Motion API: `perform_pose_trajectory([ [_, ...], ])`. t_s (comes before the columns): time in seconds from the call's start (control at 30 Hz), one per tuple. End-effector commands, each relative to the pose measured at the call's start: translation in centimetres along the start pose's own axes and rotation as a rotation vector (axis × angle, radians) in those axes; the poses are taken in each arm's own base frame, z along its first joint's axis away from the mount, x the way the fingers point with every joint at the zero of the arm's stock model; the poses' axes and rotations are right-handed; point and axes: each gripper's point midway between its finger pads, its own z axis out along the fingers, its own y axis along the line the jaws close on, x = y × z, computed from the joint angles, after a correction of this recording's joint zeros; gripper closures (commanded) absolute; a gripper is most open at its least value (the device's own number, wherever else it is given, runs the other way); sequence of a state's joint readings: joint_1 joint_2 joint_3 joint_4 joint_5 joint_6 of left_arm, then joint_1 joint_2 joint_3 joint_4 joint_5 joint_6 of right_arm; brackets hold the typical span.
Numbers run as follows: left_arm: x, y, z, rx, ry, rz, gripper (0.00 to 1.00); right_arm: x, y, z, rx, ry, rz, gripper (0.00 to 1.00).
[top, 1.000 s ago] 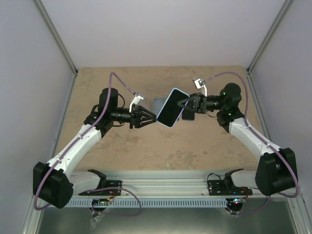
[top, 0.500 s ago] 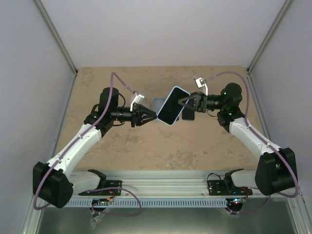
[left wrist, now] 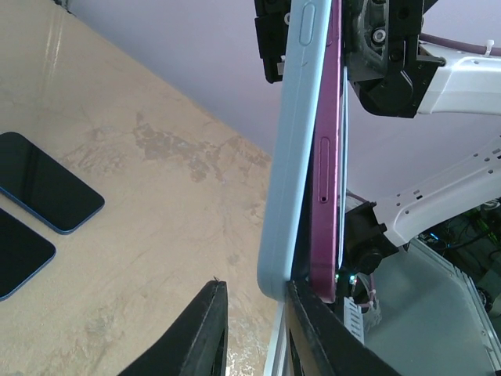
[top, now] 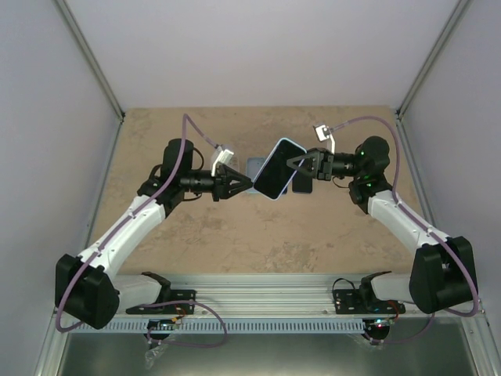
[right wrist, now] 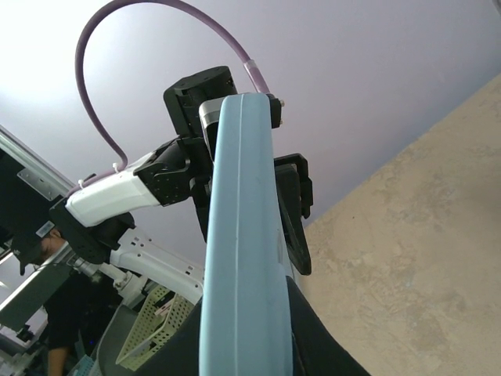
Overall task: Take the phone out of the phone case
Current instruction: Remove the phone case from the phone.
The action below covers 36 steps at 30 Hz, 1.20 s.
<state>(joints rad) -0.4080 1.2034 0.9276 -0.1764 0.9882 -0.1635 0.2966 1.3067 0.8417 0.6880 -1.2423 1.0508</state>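
Observation:
My right gripper point(top: 299, 166) is shut on the light blue phone case point(top: 279, 169) and holds it tilted in the air above the middle of the table. In the right wrist view the case point(right wrist: 239, 235) stands edge-on between the fingers of my right gripper point(right wrist: 243, 333). In the left wrist view a magenta phone point(left wrist: 329, 157) shows beside the case point(left wrist: 293, 157), its lower end standing slightly off the case. My left gripper point(top: 246, 186) is only slightly open at the case's lower corner. In its own view point(left wrist: 252, 301) the right finger point(left wrist: 313, 329) touches the seam between case and phone.
Two dark phones with blue edges point(left wrist: 43, 192) point(left wrist: 16, 251) lie flat on the tan table point(top: 196, 227) under the held case; in the top view both show dark, one point(top: 254, 167) mostly hidden by the case. Walls enclose the table on three sides.
My left gripper has moved only slightly at the case's lower corner. The held case has shifted slightly up and right.

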Motion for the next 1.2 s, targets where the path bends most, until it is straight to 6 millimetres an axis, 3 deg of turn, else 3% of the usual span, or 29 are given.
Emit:
perform_pose_trajectory([
  [0.0,1.0,3.9,0.4,-0.161,0.025,-0.049,0.78,0.6,4.8,0.7,-0.134,0.082,-0.109,0.99],
  [0.23,2.1,3.9,1.2,-0.097,0.048,-0.099,0.78,1.0,5.8,0.9,-0.169,0.088,-0.110,0.99],
  [0.7,0.0,-1.2,1.8,0.147,-0.004,-0.072,0.77,3.4,5.4,2.5,-0.210,0.150,-0.069,0.99],
  [1.17,-2.0,-2.7,2.2,0.188,-0.027,-0.008,0.76,7.2,4.7,4.4,-0.250,0.278,-0.057,0.99],
])
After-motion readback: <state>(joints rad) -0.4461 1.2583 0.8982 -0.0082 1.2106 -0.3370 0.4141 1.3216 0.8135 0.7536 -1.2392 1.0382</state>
